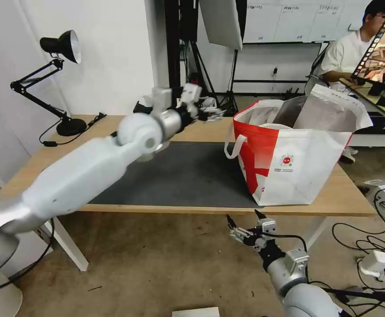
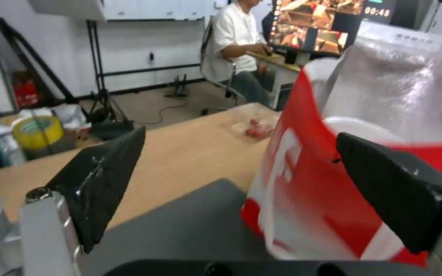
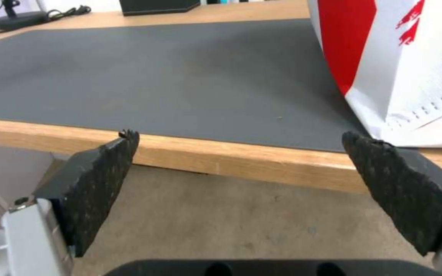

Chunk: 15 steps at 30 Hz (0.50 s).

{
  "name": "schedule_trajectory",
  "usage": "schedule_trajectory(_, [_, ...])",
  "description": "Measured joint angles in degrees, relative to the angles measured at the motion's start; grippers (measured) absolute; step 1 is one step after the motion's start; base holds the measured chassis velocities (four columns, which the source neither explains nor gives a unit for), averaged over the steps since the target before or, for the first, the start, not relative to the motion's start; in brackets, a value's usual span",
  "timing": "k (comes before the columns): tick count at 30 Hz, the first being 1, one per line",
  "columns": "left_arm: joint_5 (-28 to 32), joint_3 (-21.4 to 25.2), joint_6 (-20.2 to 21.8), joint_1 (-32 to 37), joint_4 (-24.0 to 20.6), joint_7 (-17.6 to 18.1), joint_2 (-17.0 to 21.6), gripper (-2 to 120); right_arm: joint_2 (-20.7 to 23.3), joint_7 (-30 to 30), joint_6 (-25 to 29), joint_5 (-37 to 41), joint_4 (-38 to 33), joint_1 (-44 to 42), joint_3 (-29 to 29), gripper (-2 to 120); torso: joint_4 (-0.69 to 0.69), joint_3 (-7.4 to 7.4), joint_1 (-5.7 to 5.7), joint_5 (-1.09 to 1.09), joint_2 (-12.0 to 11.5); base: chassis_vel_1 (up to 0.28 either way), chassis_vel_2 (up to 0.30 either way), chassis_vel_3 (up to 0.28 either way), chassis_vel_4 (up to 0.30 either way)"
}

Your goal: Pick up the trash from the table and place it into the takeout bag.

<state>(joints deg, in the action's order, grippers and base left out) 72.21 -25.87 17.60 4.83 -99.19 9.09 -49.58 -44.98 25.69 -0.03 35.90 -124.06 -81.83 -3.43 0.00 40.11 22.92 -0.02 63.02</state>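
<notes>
The takeout bag (image 1: 298,163) stands open on the right part of the table (image 1: 201,209), its red side (image 2: 303,184) facing the dark grey mat (image 1: 188,176). My left arm reaches across the mat. Its gripper (image 1: 201,113) hovers open and empty (image 2: 240,135) just left of the bag's rim. Beyond its fingertips, a clear plastic tray with red scraps (image 2: 254,128) lies on the bare wood next to the bag. My right gripper (image 1: 242,215) hangs open and empty (image 3: 239,135) below the table's front edge, in front of the bag's corner (image 3: 420,76).
A black desk lamp (image 1: 62,48) stands at the table's far left corner, and a black tissue box (image 3: 159,5) sits at the far edge. Cables and power bricks (image 1: 377,264) lie on the floor to the right. Stands and a tape roll (image 2: 37,130) are behind the table.
</notes>
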Motion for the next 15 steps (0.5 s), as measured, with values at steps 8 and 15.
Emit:
schedule_trajectory(8, [-1.2, 7.2, -2.3, 9.0, -4.2, -0.5, 6.2, 100, 0.0, 0.0, 0.0, 0.0, 0.0, 0.0, 0.0, 100, 0.0, 0.0, 0.0, 0.0, 0.0, 0.0, 0.0, 0.0, 0.0])
schedule_trajectory(15, [-4.8, 18.2, -5.0, 22.9, -7.3, -3.8, 11.2, 100, 0.0, 0.0, 0.0, 0.0, 0.0, 0.0, 0.0, 100, -0.02, 0.0, 0.0, 0.0, 0.0, 0.0, 0.0, 0.0, 0.0])
